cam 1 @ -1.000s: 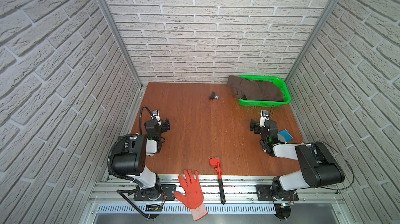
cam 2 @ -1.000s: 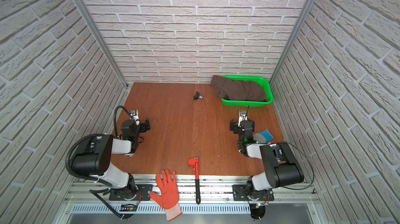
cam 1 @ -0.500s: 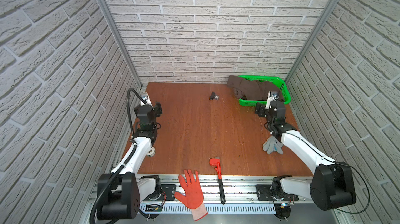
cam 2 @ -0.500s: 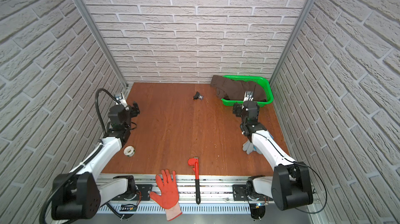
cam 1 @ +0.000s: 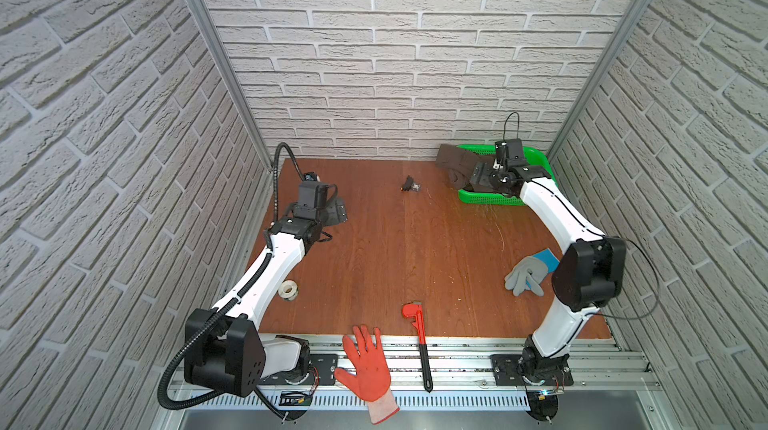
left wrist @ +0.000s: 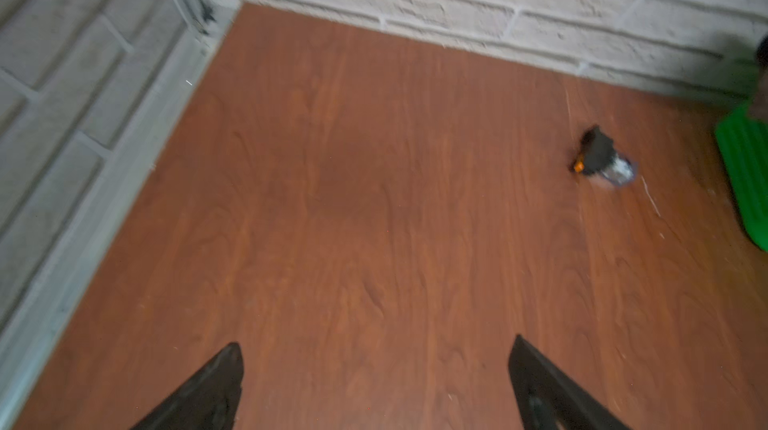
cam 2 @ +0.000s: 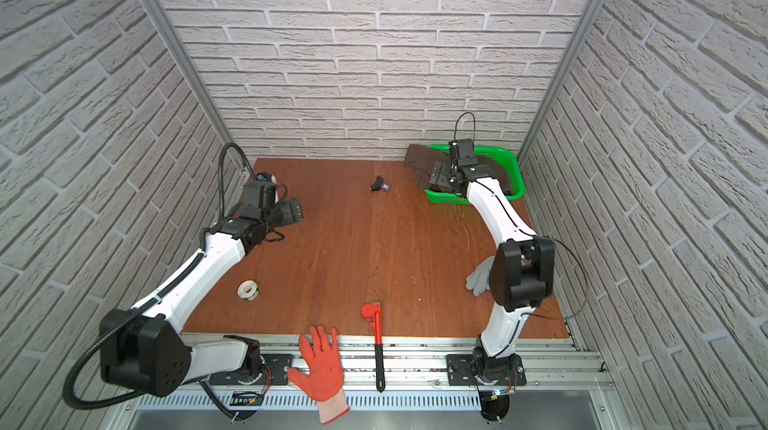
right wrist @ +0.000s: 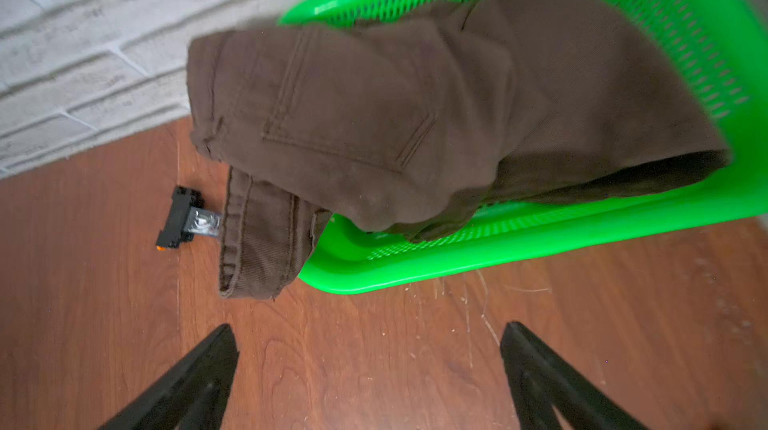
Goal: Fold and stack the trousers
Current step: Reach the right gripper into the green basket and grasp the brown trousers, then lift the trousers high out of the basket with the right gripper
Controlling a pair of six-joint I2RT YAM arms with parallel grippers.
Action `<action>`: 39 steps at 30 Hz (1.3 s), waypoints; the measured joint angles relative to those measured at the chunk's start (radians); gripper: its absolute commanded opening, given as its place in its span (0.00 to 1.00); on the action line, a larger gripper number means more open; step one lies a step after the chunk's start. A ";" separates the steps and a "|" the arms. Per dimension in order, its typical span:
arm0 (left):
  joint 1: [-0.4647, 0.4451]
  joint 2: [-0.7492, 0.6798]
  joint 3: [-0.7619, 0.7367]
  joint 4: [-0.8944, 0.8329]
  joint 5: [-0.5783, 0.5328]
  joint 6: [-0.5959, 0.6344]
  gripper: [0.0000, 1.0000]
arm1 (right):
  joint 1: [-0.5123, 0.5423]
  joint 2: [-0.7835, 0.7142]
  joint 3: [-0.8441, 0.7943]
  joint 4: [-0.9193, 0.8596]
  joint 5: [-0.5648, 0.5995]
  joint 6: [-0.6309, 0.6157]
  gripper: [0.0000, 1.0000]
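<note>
The trousers (right wrist: pixel 395 116) lie bunched in the green basket (right wrist: pixel 540 249) at the far right corner of the bench (left wrist: pixel 374 199), with the waistband hanging over the rim toward the wood. The right claw (right wrist: pixel 365 332) stands wide open and empty, just short of that waistband. The left claw (left wrist: pixel 376 349) is likewise open and empty, well apart over bare bench. Risks: pulling the waistband alone may drag the basket along, trailing cloth may sweep the small black part (right wrist: pixel 178 220) nearby, and a shallow pinch could slip off.
</note>
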 measured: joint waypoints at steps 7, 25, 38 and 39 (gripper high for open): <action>-0.049 0.020 0.000 -0.028 0.032 -0.048 0.98 | 0.000 0.198 0.153 -0.010 -0.087 0.057 1.00; -0.072 0.003 0.000 -0.074 0.032 -0.060 0.98 | -0.034 0.436 0.308 0.220 -0.236 0.260 0.47; -0.089 -0.120 0.000 -0.142 0.014 -0.068 0.98 | -0.052 0.377 0.414 0.136 -0.230 0.204 0.06; -0.089 -0.142 0.000 -0.150 0.011 -0.071 0.98 | -0.052 0.369 0.463 0.105 -0.226 0.190 0.06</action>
